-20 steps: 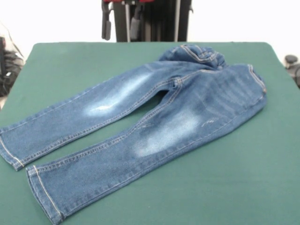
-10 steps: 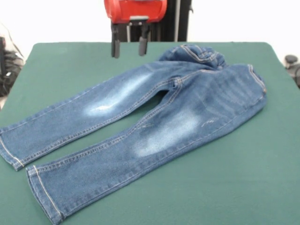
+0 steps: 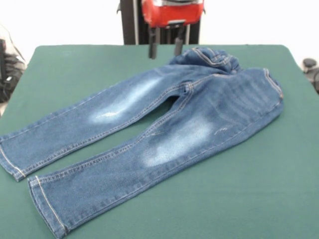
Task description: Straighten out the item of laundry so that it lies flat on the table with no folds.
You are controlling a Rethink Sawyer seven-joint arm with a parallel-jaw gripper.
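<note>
A small pair of blue denim jeans [image 3: 164,124] with whitish thigh patches lies on the dark green table [image 3: 259,189]. Both legs stretch toward the near left. The waistband end at the far right is bunched into a folded hump [image 3: 212,57]. My gripper [image 3: 165,49] hangs from the red arm head above the table's far edge, just left of that hump. Its two dark fingers point down with a gap between them. It holds nothing and does not touch the jeans.
The black pedestal [image 3: 130,22] stands behind the table's far edge. Dark cables and gear [image 3: 7,67] sit off the table's left side, and a dark object [image 3: 311,67] sits off its right side.
The gripper has moved right along the far edge, from near the table's middle-left to beside the bunched waistband. The jeans have not moved.
</note>
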